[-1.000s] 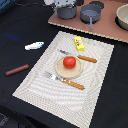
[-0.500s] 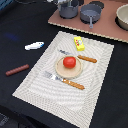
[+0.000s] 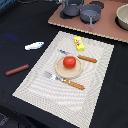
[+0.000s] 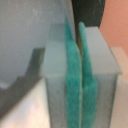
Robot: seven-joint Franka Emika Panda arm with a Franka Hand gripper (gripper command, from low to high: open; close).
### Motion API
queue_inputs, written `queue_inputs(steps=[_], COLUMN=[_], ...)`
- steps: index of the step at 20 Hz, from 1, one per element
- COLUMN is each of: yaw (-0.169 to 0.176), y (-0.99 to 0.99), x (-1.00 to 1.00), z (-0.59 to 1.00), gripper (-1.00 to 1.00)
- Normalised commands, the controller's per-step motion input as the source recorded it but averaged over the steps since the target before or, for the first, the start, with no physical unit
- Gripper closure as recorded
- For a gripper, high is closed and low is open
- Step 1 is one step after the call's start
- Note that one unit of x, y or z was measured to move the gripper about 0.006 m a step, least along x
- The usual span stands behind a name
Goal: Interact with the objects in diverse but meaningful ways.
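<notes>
End effector [image 4: 80, 75] pads closing on the grey pot; tomato [image 3: 69, 62] mid-placemat [image 3: 95, 95], bare margins around it

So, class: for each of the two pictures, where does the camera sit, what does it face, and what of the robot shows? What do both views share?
Exterior view: high and off the arm, looking down at a slant on the placemat, with the tomato on the plate; no robot part shows clearly.
Wrist view: on the wrist, looking along the hand, its green pads closing.
Shared: perhaps the grey pot and brown board; too blurred to be sure.
</notes>
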Motion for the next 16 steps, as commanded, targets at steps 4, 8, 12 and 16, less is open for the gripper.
queue_inputs(steps=[4,8,12,16], yaw=[-0.027,-0.044,-0.025,-0.015], y=[-0.08,-0.44,-0.66,-0.72], x=[-0.22,-0.55,-0.51,-0.39], z=[0.52,0.50,0.26,0.02], gripper=[1.00,1.00,1.00,1.00])
